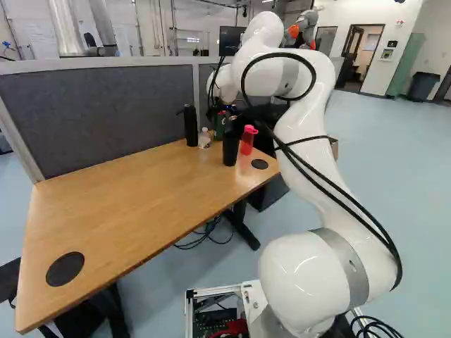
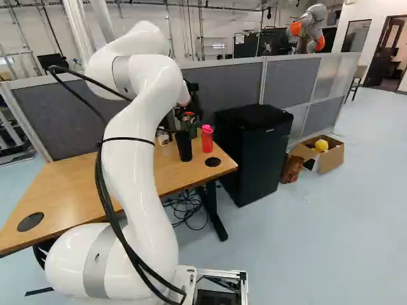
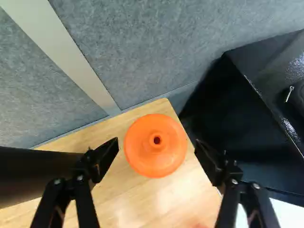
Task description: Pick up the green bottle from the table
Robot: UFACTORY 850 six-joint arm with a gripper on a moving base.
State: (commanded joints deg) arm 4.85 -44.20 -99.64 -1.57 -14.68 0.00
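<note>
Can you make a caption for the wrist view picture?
Open gripper with an orange cap between its fingers, above the table.

Both base views look ahead and slightly down from behind the arm (image 2: 143,152), which stands right of centre in the left base view and left of centre in the right one. They share the table (image 1: 127,204) and divider (image 1: 99,105). The wrist view looks steeply down, much nearer, sharing the black cabinet (image 2: 254,152) with the right base view.
</note>
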